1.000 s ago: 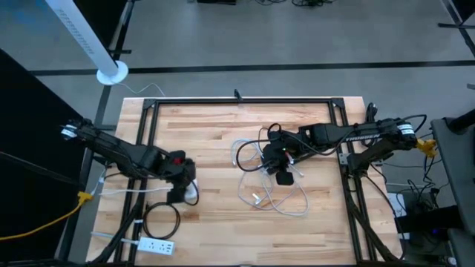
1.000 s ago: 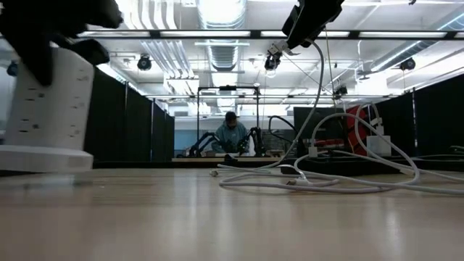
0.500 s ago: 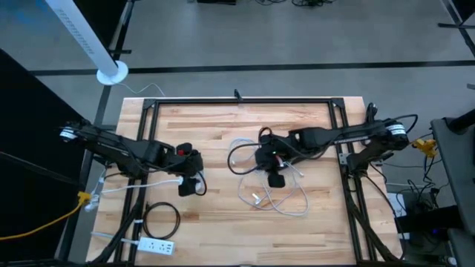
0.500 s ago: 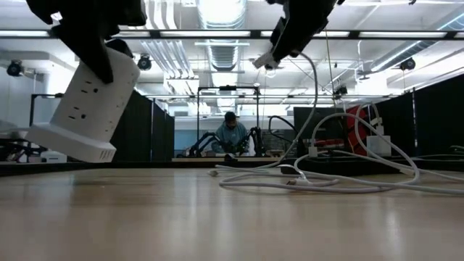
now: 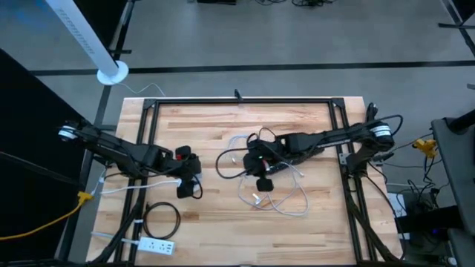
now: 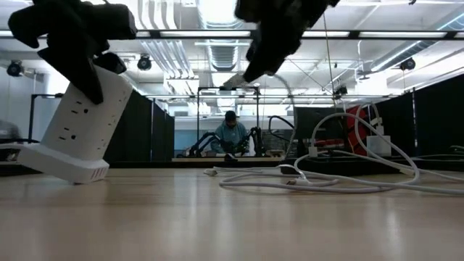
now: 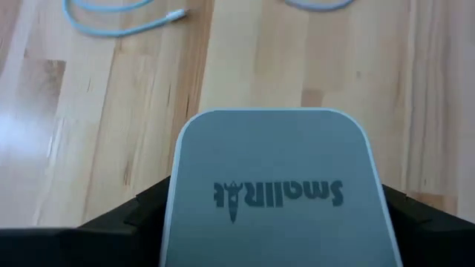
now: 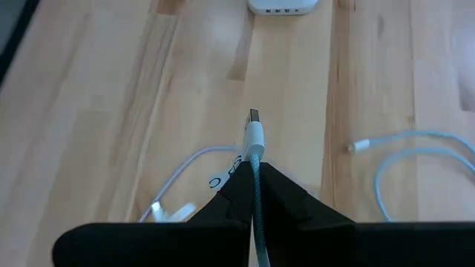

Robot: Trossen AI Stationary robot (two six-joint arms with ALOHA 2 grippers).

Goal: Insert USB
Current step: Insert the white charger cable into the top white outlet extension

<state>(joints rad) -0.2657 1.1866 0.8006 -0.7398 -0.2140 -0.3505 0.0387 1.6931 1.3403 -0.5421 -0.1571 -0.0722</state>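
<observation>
Over the last second the left gripper (image 6: 72, 43) has tilted the white power tower (image 6: 76, 127), jaws wide around its top. The right gripper (image 8: 252, 174), pinched on the USB plug (image 8: 253, 127), has swung toward it across the table (image 5: 223, 126). Plug and tower are apart but closing; lining up with a port looks next.

White power strip (image 5: 151, 245) (near black cable coil (image 5: 162, 220)).

I see bare table (image 5: 215, 126) btwn power tower (image 6: 80, 127) and USB plug (image 8: 254, 119); loose cables (image 5: 278, 196) clutter the right (near side too).
</observation>
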